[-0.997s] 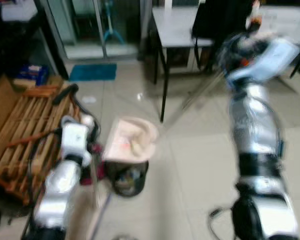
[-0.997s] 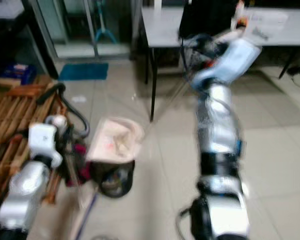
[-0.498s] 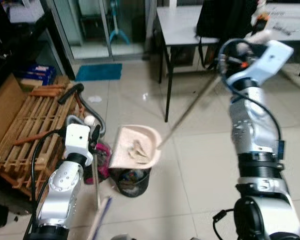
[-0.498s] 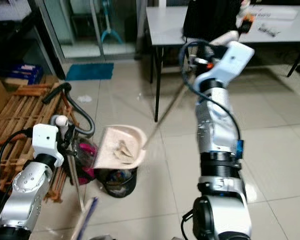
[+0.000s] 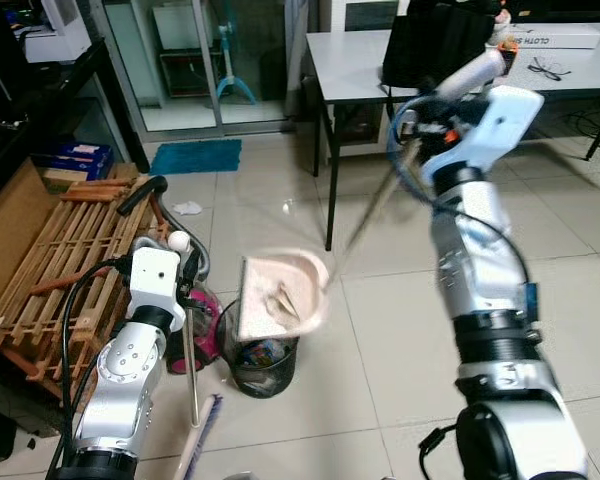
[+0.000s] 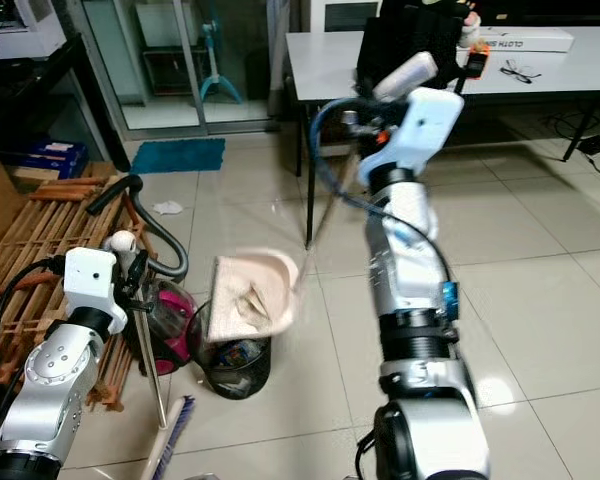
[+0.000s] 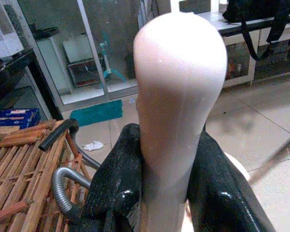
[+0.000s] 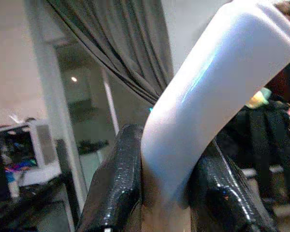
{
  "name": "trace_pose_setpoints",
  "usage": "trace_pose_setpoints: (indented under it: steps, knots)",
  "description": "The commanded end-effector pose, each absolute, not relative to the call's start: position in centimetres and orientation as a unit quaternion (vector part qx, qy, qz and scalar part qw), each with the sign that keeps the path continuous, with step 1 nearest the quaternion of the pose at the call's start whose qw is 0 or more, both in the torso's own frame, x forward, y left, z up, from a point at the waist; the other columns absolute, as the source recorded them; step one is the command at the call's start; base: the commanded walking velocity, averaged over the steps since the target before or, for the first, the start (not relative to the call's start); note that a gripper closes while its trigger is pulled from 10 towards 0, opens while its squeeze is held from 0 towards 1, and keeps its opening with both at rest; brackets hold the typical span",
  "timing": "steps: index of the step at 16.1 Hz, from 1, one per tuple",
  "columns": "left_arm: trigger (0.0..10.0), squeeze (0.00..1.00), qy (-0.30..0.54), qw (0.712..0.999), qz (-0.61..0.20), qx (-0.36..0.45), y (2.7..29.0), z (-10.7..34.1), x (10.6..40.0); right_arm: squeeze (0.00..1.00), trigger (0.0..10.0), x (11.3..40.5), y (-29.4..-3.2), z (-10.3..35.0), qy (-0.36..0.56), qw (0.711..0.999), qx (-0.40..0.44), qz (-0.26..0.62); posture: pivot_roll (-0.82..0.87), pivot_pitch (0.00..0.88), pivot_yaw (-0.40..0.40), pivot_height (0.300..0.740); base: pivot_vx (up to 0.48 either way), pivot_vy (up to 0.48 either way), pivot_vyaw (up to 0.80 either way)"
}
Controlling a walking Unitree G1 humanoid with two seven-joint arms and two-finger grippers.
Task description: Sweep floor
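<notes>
Clutter around the work spot: wooden slats (image 5: 50, 250) at 9 o'clock with a cardboard sheet (image 5: 5, 225) leaning on them, a grey hose with black nozzle (image 5: 145, 192) draped across, a crumpled white scrap (image 5: 188, 208) on the tile near a teal mat (image 5: 195, 157) at 11 o'clock, a grey table (image 5: 350, 60) at 1 o'clock with a black bag (image 5: 435, 40) on top and a table leg (image 5: 330, 170) just behind the dustpan handle. A black wire bin (image 5: 260, 352) sits on the floor at centre, close beside a magenta object (image 5: 205, 315). The dustpan (image 5: 280, 295) is cream plastic, held nearly level over the bin mouth with pale debris in its scoop, slightly motion-blurred. Its long thin handle (image 5: 375, 205) runs from the scoop up toward 1 o'clock to the right gripper (image 8: 169, 193), whose fingers are clamped on the white handle tip (image 8: 212, 82). The left gripper (image 7: 159, 193) is closed around a white rounded broom handle top (image 7: 179, 72); broom stick (image 5: 188, 365) stands near vertical, long axis 12 to 6 o'clock, bristle head (image 5: 202, 440) blue-white on the floor at 7 o'clock of the bin.
</notes>
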State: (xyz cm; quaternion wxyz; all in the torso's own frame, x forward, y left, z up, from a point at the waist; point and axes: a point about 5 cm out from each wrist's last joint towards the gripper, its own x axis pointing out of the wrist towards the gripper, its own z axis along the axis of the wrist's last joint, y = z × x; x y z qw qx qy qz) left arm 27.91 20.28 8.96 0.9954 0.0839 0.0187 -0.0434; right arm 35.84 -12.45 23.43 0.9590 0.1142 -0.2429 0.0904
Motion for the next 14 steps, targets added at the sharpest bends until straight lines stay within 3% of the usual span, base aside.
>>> trace_pose_setpoints:
  steps: [1, 6, 11, 14]
  knots:
    - [10.0, 0.0, 0.005, 0.995, -0.036, 0.092, 20.6, 9.8, 28.1, 0.0, 10.0, 35.6, -11.6, 23.8, -0.264, 0.952, 0.102, 0.114, 0.01, 0.0, 0.057, 0.74, 0.0, 0.0, 0.0]
    - [10.0, 0.0, 0.005, 0.995, -0.034, 0.091, 20.5, 9.7, 28.1, 0.0, 10.0, 34.4, -8.6, 22.5, -0.302, 0.935, 0.023, 0.187, 0.01, 0.0, 0.05, 0.74, 0.0, 0.0, 0.0]
    - [10.0, 0.0, 0.006, 0.995, -0.034, 0.091, 20.4, 9.5, 27.9, 0.0, 10.0, 32.5, -5.9, 20.4, -0.322, 0.912, -0.005, 0.253, 0.02, 0.0, 0.046, 0.74, 0.0, 0.0, 0.0]
    - [10.0, 0.0, 0.009, 0.995, -0.035, 0.092, 20.5, 9.4, 27.8, 0.0, 10.0, 31.0, -4.2, 19.6, -0.348, 0.883, -0.055, 0.311, 0.02, 0.0, 0.046, 0.74, 0.0, 0.0, 0.0]
